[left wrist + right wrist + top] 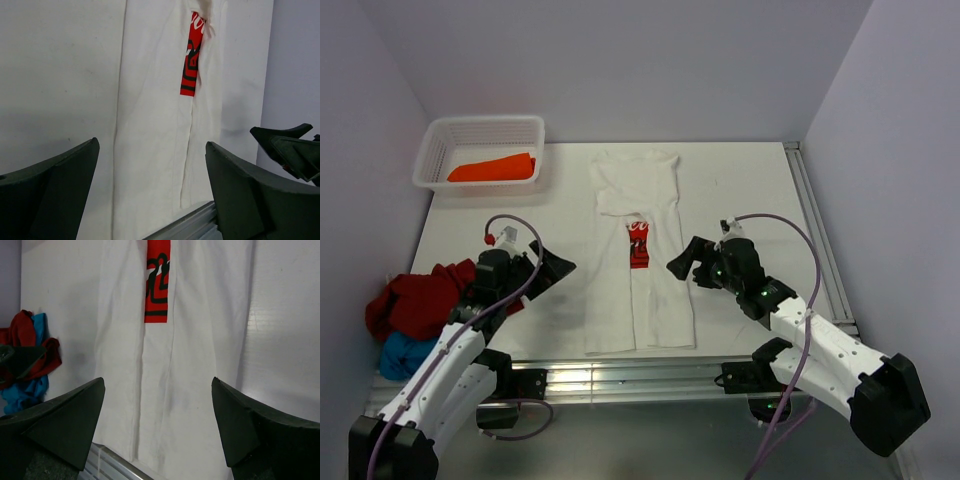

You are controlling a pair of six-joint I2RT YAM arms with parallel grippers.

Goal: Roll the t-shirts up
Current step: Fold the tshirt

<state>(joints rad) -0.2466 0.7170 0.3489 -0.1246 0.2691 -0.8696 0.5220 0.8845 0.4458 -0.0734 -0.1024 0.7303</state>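
The white t-shirt (638, 290) lies flat in the table's middle, folded lengthwise into a long strip, a sliver of its red print (639, 246) showing. It also shows in the left wrist view (155, 130) and the right wrist view (190, 365). My left gripper (557, 268) is open and empty, left of the strip. My right gripper (682, 262) is open and empty, right of the strip. A red t-shirt (420, 297) and a blue t-shirt (402, 355) lie bunched at the left edge. An orange t-shirt (492, 168) lies in the basket.
A white mesh basket (480, 130) stands at the back left. A metal rail (620, 378) runs along the table's near edge, another along the right side (817, 240). Walls close in the back and both sides.
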